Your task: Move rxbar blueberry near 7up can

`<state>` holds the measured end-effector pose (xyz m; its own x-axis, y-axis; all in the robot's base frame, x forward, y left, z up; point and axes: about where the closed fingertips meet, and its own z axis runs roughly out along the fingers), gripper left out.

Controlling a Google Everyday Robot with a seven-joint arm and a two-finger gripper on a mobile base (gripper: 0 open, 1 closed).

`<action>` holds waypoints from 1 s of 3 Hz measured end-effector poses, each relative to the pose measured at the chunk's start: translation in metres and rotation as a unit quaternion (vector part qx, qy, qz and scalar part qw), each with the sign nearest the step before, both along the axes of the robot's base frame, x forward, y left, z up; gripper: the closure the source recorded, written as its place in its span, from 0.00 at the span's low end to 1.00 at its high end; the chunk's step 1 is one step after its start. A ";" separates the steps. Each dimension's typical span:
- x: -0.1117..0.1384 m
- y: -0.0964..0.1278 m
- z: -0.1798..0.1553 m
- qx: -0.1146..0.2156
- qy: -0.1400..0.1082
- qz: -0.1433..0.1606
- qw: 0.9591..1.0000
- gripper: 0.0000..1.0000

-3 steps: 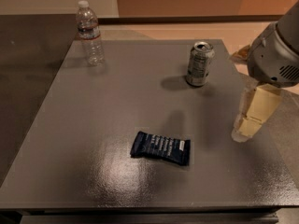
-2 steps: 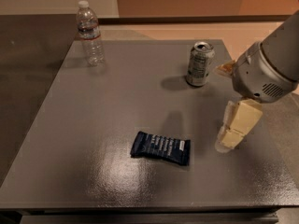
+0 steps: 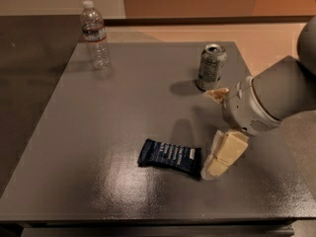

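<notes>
The rxbar blueberry, a dark navy wrapper with white text, lies flat on the grey table, front of centre. The 7up can, silvery with a pull-tab top, stands upright at the back right, well apart from the bar. My gripper reaches in from the right on a grey arm. It hangs low over the table, right beside the bar's right end. It holds nothing that I can see.
A clear plastic water bottle with a white cap stands at the table's back left corner. The table's front edge runs close below the bar. Floor lies beyond the table's right edge.
My gripper has moved left and down, from the table's right side to the bar's right end. The bar, can and bottle have not moved.
</notes>
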<state>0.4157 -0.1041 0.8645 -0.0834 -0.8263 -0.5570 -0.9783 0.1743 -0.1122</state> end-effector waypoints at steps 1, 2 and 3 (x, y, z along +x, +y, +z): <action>-0.007 0.013 -0.017 0.026 0.001 0.008 1.000 0.00; -0.012 0.022 -0.029 0.042 0.005 0.015 0.999 0.00; -0.015 0.028 -0.039 0.054 0.015 0.020 0.998 0.00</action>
